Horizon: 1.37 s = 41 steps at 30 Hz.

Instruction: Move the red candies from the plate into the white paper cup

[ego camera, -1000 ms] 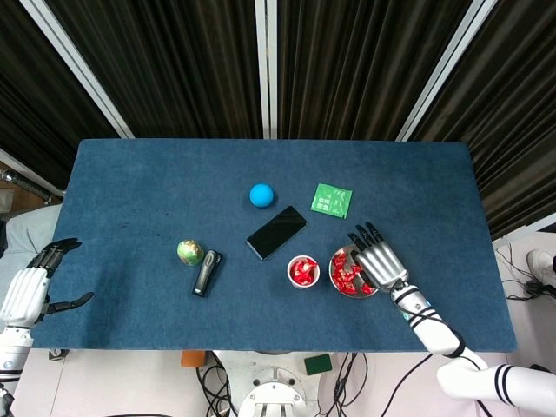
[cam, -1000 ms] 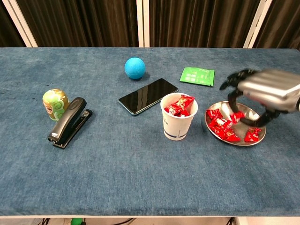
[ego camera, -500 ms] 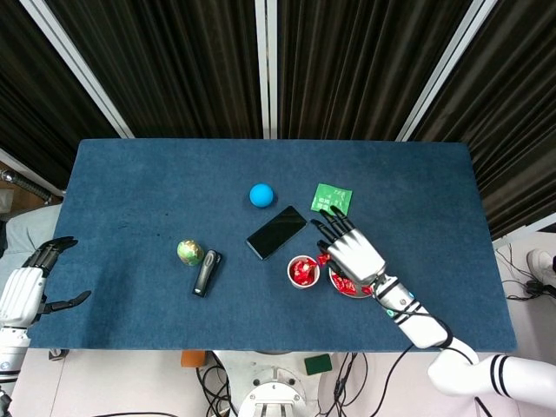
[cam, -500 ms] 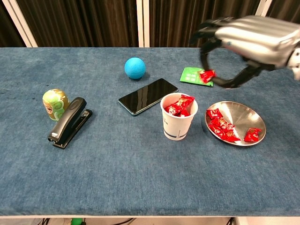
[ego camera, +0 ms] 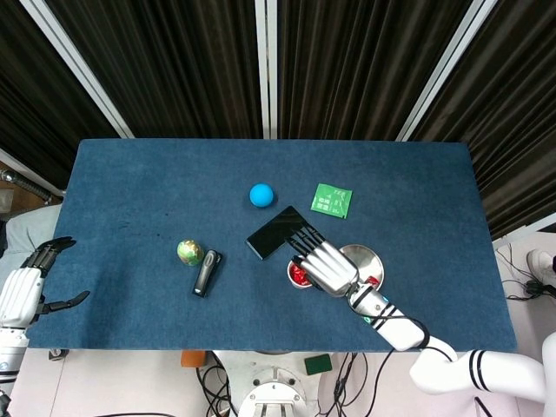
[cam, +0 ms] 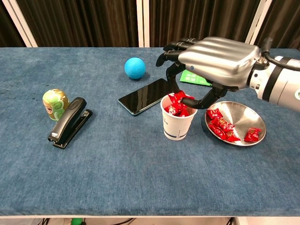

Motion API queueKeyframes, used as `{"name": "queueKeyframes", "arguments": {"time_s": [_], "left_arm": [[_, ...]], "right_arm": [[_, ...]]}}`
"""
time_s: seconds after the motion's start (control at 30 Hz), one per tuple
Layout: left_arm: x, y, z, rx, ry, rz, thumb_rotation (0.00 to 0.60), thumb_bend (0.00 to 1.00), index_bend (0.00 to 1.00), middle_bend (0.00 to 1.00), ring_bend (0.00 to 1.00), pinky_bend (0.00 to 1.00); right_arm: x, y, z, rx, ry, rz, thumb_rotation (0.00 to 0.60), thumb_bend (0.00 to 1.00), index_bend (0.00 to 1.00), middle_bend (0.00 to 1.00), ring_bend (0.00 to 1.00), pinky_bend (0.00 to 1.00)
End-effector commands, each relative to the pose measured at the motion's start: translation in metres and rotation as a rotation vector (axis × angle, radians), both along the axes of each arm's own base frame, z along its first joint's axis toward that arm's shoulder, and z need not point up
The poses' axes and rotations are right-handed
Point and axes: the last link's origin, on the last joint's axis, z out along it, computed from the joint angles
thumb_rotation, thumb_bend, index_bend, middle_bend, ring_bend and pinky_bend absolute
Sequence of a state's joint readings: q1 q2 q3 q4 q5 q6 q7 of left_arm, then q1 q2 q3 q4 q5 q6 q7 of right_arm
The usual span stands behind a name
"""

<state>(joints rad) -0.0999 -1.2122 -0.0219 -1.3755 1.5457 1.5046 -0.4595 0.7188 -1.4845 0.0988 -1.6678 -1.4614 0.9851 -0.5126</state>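
The white paper cup stands mid-table with several red candies piled in it; in the head view the cup is half hidden by my right hand. That right hand hovers palm-down right over the cup's mouth. Its thumb and a finger pinch a red candy just above the pile. To the right of the cup, the metal plate holds several red candies. My left hand hangs open off the table's left edge, holding nothing.
A black phone lies just behind the cup, with a blue ball further back. A green packet is partly hidden behind my right hand. A black stapler and a green egg-shaped object sit at the left.
My right hand lifted a red candy off the plate, rose, and moved left; it now hovers over the cup. The left hand has barely moved.
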Motion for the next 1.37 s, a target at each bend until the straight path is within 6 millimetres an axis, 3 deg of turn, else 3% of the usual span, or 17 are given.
{"name": "queueKeyframes", "arguments": {"time_s": [0.03, 0.13, 0.27, 0.43, 0.63, 0.77, 0.87, 1.0, 1.1, 1.17, 1.23, 1.37], "left_arm": [[-0.001, 0.000, 0.000, 0.000, -0.001, 0.002, 0.600, 0.09, 0.19, 0.15, 0.13, 0.25], [-0.001, 0.000, 0.000, 0.001, -0.001, 0.002, 0.600, 0.10, 0.19, 0.16, 0.13, 0.25], [-0.001, 0.000, 0.000, 0.003, -0.003, 0.000, 0.600, 0.09, 0.19, 0.15, 0.13, 0.25], [0.000, -0.001, 0.002, 0.009, 0.000, -0.001, 0.600, 0.09, 0.19, 0.16, 0.13, 0.25], [0.004, -0.002, 0.004, 0.017, 0.004, -0.013, 0.600, 0.10, 0.19, 0.15, 0.13, 0.25], [0.008, -0.003, 0.005, 0.021, 0.010, -0.024, 0.600, 0.10, 0.19, 0.15, 0.13, 0.25], [0.012, -0.005, 0.007, 0.027, 0.017, -0.028, 0.600, 0.09, 0.19, 0.16, 0.13, 0.25], [0.015, -0.009, 0.009, 0.033, 0.036, -0.026, 0.600, 0.10, 0.19, 0.15, 0.13, 0.25], [0.014, -0.013, 0.012, 0.041, 0.106, -0.005, 0.600, 0.09, 0.19, 0.15, 0.13, 0.25], [0.008, -0.018, 0.016, 0.072, 0.316, 0.035, 0.600, 0.10, 0.18, 0.15, 0.12, 0.24], [0.009, -0.024, 0.015, 0.080, 0.457, 0.055, 0.600, 0.09, 0.17, 0.13, 0.10, 0.22], [0.016, -0.034, 0.014, 0.048, 0.530, 0.052, 0.600, 0.09, 0.15, 0.12, 0.08, 0.21]], "right_arm": [[0.000, 0.000, 0.000, 0.001, 0.001, 0.000, 0.600, 0.36, 0.43, 0.11, 0.00, 0.00], [0.000, 0.000, 0.000, -0.001, 0.002, -0.003, 0.600, 0.36, 0.36, 0.10, 0.00, 0.00], [-0.001, 0.001, 0.005, -0.013, -0.003, -0.007, 0.600, 0.36, 0.34, 0.10, 0.00, 0.00], [-0.017, 0.002, 0.030, -0.086, -0.048, -0.048, 0.600, 0.36, 0.31, 0.10, 0.00, 0.00], [-0.080, 0.010, 0.088, -0.246, -0.102, -0.217, 0.600, 0.36, 0.24, 0.09, 0.00, 0.00], [-0.141, 0.028, 0.123, -0.343, -0.117, -0.377, 0.600, 0.35, 0.10, 0.04, 0.00, 0.00], [-0.182, 0.048, 0.139, -0.408, -0.127, -0.487, 0.600, 0.35, 0.01, 0.00, 0.00, 0.00], [-0.229, 0.075, 0.151, -0.470, -0.095, -0.634, 0.600, 0.35, 0.00, 0.00, 0.00, 0.00], [-0.251, 0.090, 0.155, -0.479, -0.076, -0.720, 0.600, 0.35, 0.00, 0.00, 0.00, 0.00], [-0.259, 0.098, 0.157, -0.479, -0.069, -0.745, 0.600, 0.34, 0.00, 0.00, 0.00, 0.00], [-0.262, 0.101, 0.157, -0.480, -0.074, -0.751, 0.600, 0.34, 0.00, 0.00, 0.00, 0.00], [-0.264, 0.104, 0.159, -0.479, -0.076, -0.740, 0.600, 0.34, 0.00, 0.00, 0.00, 0.00]]}}
